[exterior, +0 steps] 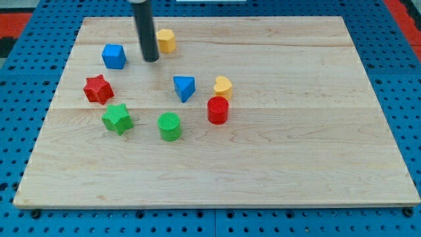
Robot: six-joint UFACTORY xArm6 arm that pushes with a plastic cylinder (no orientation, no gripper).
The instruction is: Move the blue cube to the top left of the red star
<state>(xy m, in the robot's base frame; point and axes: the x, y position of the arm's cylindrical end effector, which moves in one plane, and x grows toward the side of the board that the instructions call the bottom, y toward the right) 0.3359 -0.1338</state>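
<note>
The blue cube (114,56) sits near the board's top left. The red star (98,89) lies just below it and slightly to the left, with a small gap between them. My tip (151,59) comes down from the view's top and rests on the board to the right of the blue cube, a short way from it. It stands just left of and below the yellow hexagon-like block (166,40).
A blue triangular block (185,87), a yellow heart (223,86) and a red cylinder (218,110) cluster at the centre. A green star (118,119) and a green cylinder (170,126) lie lower left. The wooden board (296,164) sits on a blue pegboard.
</note>
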